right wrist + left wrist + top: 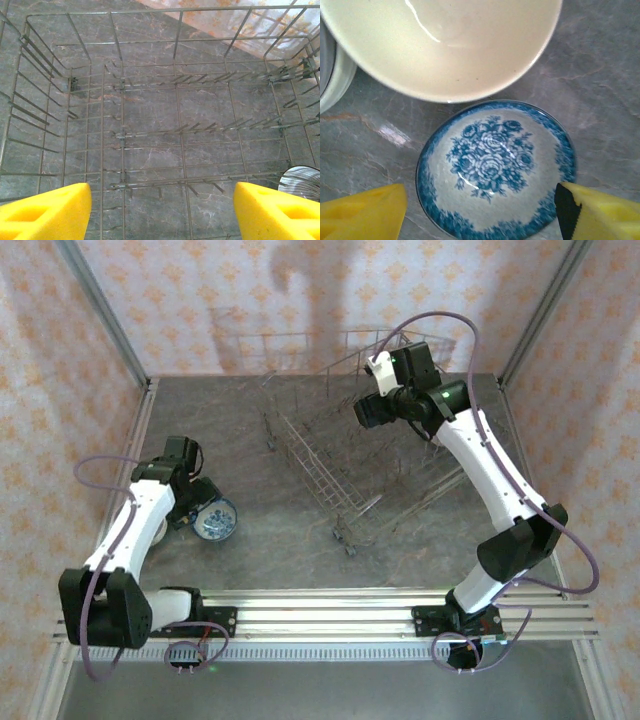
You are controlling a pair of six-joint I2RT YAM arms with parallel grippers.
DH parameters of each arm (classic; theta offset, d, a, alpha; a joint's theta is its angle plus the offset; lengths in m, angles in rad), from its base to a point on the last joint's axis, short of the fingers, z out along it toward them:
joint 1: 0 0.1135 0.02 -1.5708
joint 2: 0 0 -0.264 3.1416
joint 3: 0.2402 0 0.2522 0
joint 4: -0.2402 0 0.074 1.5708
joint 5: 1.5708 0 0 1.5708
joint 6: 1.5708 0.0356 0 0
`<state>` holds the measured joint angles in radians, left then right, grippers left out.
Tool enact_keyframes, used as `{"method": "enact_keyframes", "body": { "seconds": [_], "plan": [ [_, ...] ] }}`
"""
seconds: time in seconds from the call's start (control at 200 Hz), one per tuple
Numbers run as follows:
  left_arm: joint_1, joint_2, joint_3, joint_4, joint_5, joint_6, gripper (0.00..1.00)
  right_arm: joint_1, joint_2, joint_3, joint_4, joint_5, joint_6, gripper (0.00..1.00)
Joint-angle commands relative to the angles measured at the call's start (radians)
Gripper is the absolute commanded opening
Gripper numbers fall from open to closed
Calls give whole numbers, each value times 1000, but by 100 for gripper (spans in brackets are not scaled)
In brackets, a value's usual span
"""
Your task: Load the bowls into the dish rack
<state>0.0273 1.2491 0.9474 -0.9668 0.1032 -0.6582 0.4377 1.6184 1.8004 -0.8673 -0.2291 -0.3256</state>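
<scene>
Yellow fingers (pixel 362 212) sit closest to me, 1 in each bottom corner of the left wrist view. They belong to the left gripper (pixel 480 214). They stand wide apart and hold nothing. Between them, flat on the grey table (pixel 600 75), is a small bowl with blue flowers (pixel 495 167). The finger in the lower left has a thin strip of table between it and the bowl. The finger in the lower right is right by the rim, and I cannot tell if it touches.

Above the blue bowl, a cream bowl (pixel 445 40) takes up the top of the frame, and its edge hangs over the blue one. At the left edge I see a pale rim (pixel 331 75) just beside the cream bowl. I cannot tell what it is.

From the top camera, the left gripper (pixel 197 502) is at the left middle of the frame, with the blue bowl (pixel 216 521) just below and to its right. The dish rack (pixel 305 462) stands in the middle of the table, turned at a slant, well apart from that bowl.

The right gripper (pixel 368 410) hangs over the far upper right part of the rack. In the right wrist view, the right gripper (pixel 160 212) is spread wide and holds nothing. I look down through it at the rack wires (pixel 177 135) and rows of tines. I see no bowl on the part of the rack floor in view. A shiny round thing (pixel 300 181) peeks in at the lower right, too cut off for me to name.
</scene>
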Motion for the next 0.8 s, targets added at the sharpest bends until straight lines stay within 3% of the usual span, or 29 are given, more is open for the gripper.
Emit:
{"method": "enact_keyframes", "body": {
  "seconds": [0.0, 0.285, 0.796],
  "plan": [
    [11, 59, 27, 17, -8, 146, 78, 1, -38, -21, 14, 8, -9, 75],
    [36, 149, 21, 43, 18, 310, 72, 0, -13, -17, 10, 28, -23, 75],
    [46, 215, 31, 37, 58, 343, 69, 0, 14, -12, 5, 51, -37, 76]
  ]
}}
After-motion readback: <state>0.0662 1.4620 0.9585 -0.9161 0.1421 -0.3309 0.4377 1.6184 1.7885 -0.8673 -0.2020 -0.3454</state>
